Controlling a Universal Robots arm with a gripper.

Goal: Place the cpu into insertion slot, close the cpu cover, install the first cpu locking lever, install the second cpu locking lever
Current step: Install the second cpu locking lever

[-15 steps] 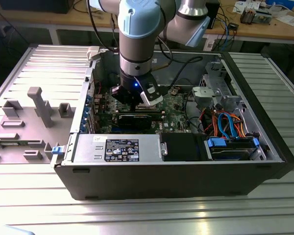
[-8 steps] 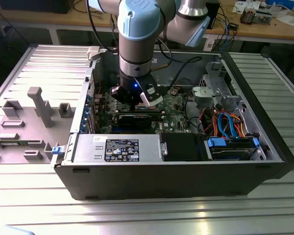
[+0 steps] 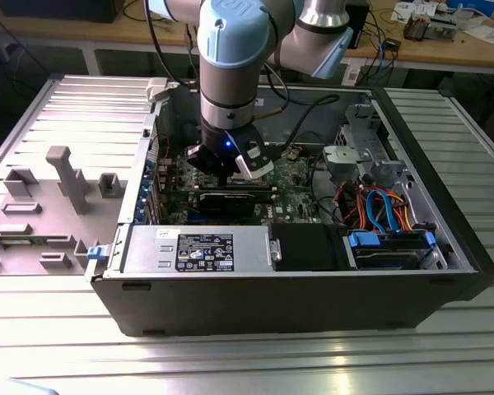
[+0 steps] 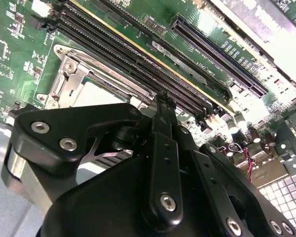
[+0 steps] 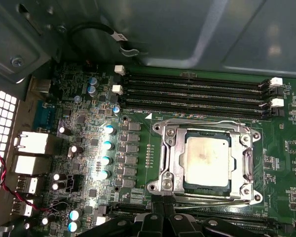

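Now | claw low at insertion slot edge | cpu seated

Cpu: brushed silver-grey metal top, dull sheen, faintly smudged. Cpu cover: bright stamped metal frame, glossy. Circuit board: green, lacquered, smooth. Memory slots: matt black plastic with white plastic clips. Pincer: black, satin-finished, with shiny steel screws. Surface: ribbed pale metal, lightly reflective. Case wall: grey sheet metal, dull.
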